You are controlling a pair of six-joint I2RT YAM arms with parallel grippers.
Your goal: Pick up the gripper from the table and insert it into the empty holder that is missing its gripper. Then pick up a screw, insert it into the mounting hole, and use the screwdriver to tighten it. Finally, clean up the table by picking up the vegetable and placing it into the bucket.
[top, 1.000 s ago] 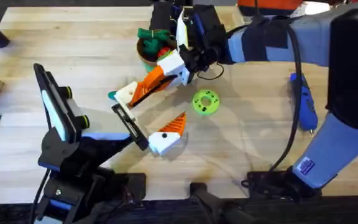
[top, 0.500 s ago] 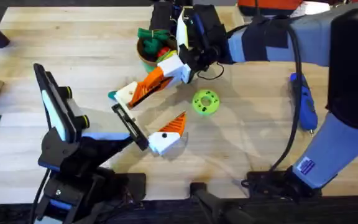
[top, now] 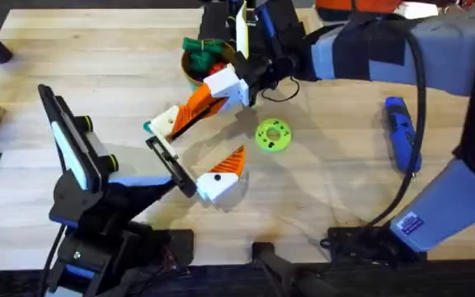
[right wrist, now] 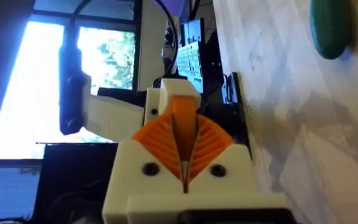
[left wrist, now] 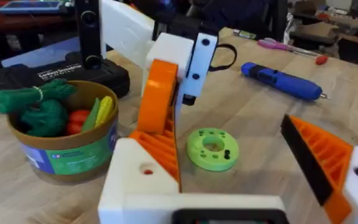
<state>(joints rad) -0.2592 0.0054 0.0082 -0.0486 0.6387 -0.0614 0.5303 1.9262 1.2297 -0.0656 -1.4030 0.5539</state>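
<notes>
Your right gripper (top: 219, 92) is clenched on the orange wedge of the loose gripper (top: 171, 122), reaching across the table from the right. The piece slants down from the pads, its white block just beside the far end of the holder (top: 162, 154) (whether they touch, you cannot tell). The other end of that black bar carries its own white-and-orange finger (top: 221, 177). The left gripper (top: 195, 165) is parted. The teal vegetable (top: 148, 126) lies on the wood right beside the white block. The bucket (top: 190, 76) stands behind, already holding toy produce. The green disc (top: 272, 136) lies mid-table, and the blue screwdriver (top: 402, 140) lies well off to the right.
</notes>
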